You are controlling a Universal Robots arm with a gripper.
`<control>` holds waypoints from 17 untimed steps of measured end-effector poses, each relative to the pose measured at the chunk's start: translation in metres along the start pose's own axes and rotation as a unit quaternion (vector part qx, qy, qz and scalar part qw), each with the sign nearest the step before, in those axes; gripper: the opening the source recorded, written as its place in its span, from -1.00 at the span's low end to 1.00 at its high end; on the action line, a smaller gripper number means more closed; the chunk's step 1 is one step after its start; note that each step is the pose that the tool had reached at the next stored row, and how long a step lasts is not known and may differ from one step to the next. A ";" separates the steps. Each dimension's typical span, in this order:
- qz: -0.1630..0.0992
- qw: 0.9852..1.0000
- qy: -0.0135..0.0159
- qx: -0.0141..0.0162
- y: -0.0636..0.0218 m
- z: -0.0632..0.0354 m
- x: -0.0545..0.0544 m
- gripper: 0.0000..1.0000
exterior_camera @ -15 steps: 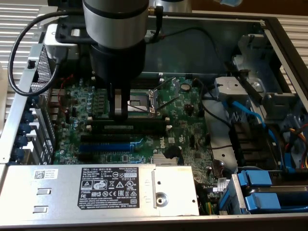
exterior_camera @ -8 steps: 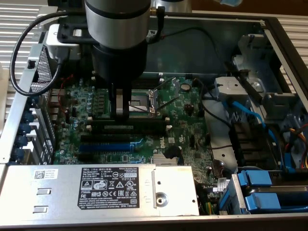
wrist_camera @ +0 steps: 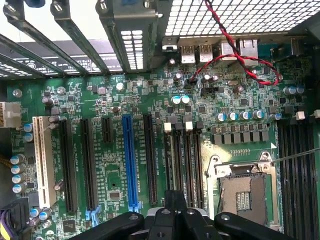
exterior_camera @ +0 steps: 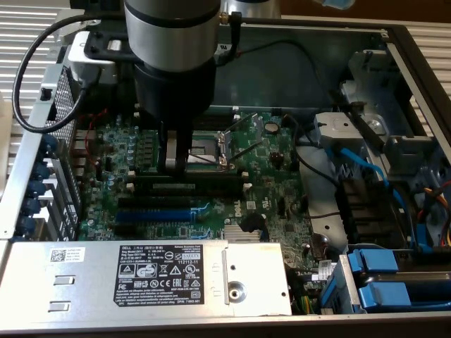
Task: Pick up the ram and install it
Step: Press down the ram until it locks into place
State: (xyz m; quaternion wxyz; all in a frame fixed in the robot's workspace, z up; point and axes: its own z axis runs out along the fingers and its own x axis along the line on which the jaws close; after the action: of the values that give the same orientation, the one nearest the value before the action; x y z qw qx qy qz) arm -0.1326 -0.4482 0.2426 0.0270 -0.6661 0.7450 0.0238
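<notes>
A: A pale slatted surface (exterior_camera: 21,17) carries an open computer case (exterior_camera: 394,49), and a green motherboard (exterior_camera: 271,186) covers the case floor. What serves as the landmark?

B: The CPU socket (exterior_camera: 211,146) near the board's middle. The arm (exterior_camera: 173,49) stands over the board just beside it, toward the exterior view's left.

A: And the hand?

B: The hand (exterior_camera: 176,163) is clenched, with its fingertips down at the black memory slots (exterior_camera: 162,187) that run alongside the socket. In the wrist view the hand (wrist_camera: 175,202) sits over those same slots, next to the socket (wrist_camera: 243,192).

A: Where is the ram?

B: The ram (exterior_camera: 208,169) reads as a thin dark strip on edge under the fingertips, along a memory slot on the blue slot's side. Whether the fingers pinch it or only press on it cannot be told. The blue slot (exterior_camera: 155,215) lies farther from the socket, past the black ones.
</notes>
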 end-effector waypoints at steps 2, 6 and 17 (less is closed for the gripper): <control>0.014 1.000 0.000 0.001 0.0000 0.0000 0.000 -0.79; 0.040 0.999 0.000 0.002 0.0000 0.0000 0.000 -0.79; 0.096 0.995 0.001 0.003 0.0000 0.0000 0.000 -0.79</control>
State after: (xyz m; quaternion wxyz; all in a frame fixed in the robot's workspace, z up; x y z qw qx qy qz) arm -0.1327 -0.4482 0.2426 0.0259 -0.5912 0.8057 0.0239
